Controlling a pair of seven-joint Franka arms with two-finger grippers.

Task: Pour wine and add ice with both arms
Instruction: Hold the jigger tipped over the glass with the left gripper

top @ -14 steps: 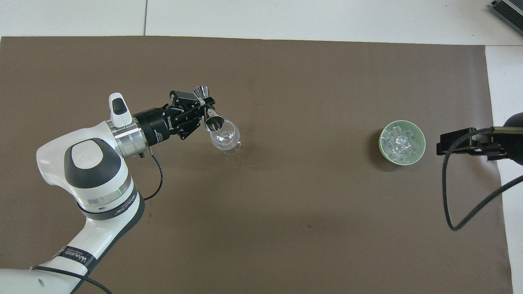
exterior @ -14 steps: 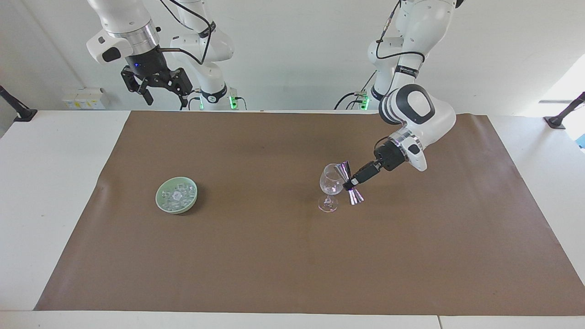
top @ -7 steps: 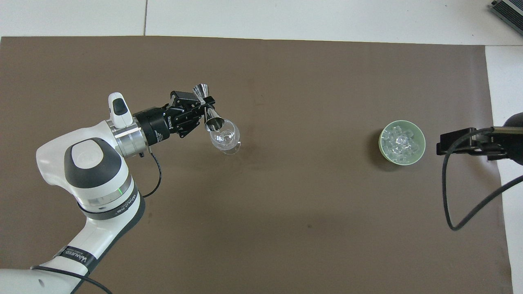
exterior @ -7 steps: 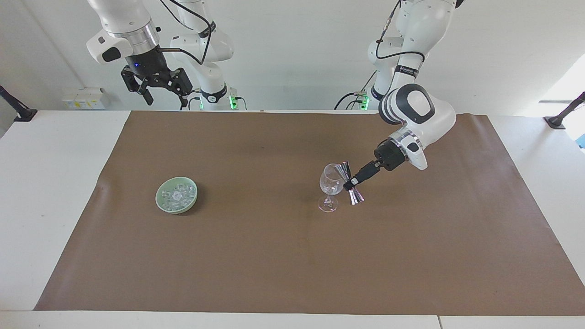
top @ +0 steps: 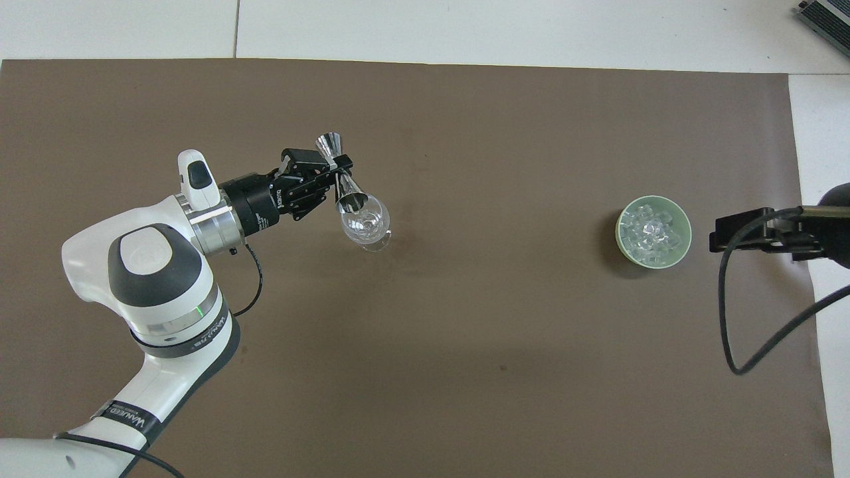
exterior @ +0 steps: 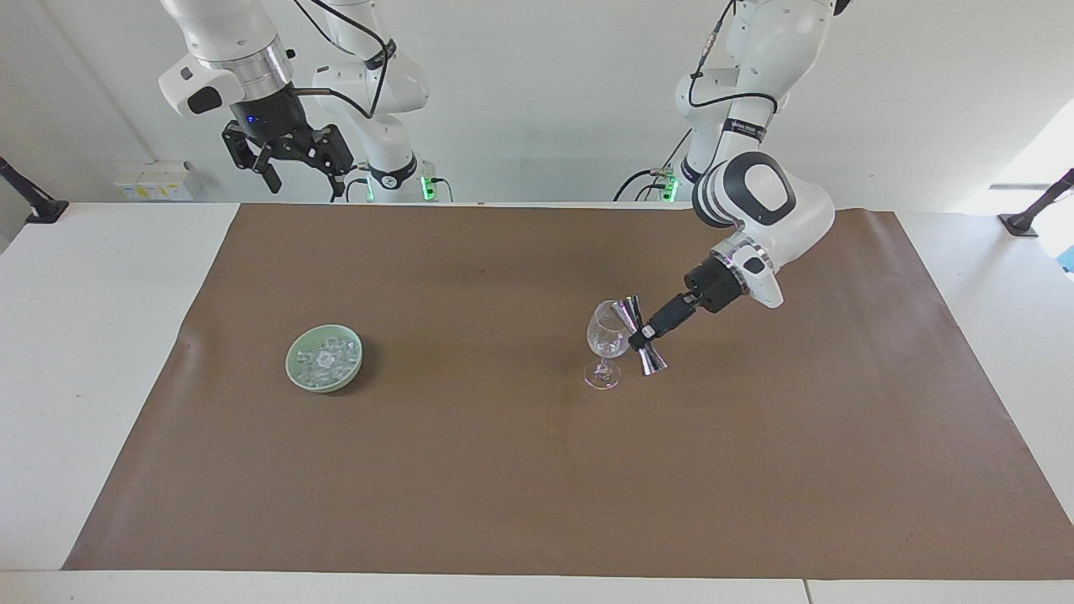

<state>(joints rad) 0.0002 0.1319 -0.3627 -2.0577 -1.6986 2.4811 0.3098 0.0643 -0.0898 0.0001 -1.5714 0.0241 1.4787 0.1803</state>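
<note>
Since a second ago, left gripper (exterior: 644, 335) drew slightly back, fingers clamped on tilted steel jigger (exterior: 639, 337) at wine glass (exterior: 607, 339) rim. Right gripper (exterior: 289, 164) waits high (fingers apart). Ice (exterior: 325, 358) in green bowl (exterior: 294, 369), toward right arm's end.

A mat (exterior: 503, 470) covers the middle of the table (exterior: 92, 335); on it a stemmed glass (exterior: 606, 344) stands toward the left arm's end, and a bowl (exterior: 325, 359) sits well apart toward the right arm's end, with the ice (exterior: 323, 357) heaped in it; the left gripper (exterior: 642, 337) holds a jigger (exterior: 638, 334) tilted, one end over the glass's rim; the right gripper (exterior: 289, 164) hangs high toward the right arm's end of the table, waiting.
</note>
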